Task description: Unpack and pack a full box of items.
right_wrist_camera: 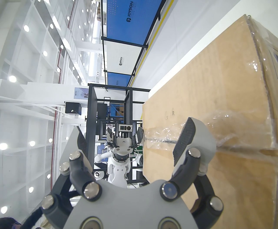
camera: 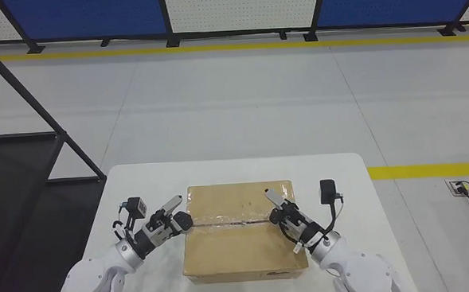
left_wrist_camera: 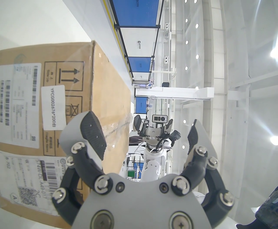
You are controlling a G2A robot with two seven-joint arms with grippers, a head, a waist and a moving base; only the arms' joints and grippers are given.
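The box (camera: 243, 233) is brown cardboard, matt and a bit rough. Clear shiny tape (right_wrist_camera: 225, 132), all crinkly, runs along its top seam. White paper labels (left_wrist_camera: 20, 104) on one side are smooth and flat. The surface (camera: 141, 183) is white, smooth and matt. The left hand (left_wrist_camera: 144, 132) and right hand (right_wrist_camera: 133, 138) have grey matt metal plates (left_wrist_camera: 139, 206), shiny screws (left_wrist_camera: 103, 183) and black plastic links (left_wrist_camera: 84, 160). Their pads (left_wrist_camera: 93, 134) look like black rubber with a fine rough grain.
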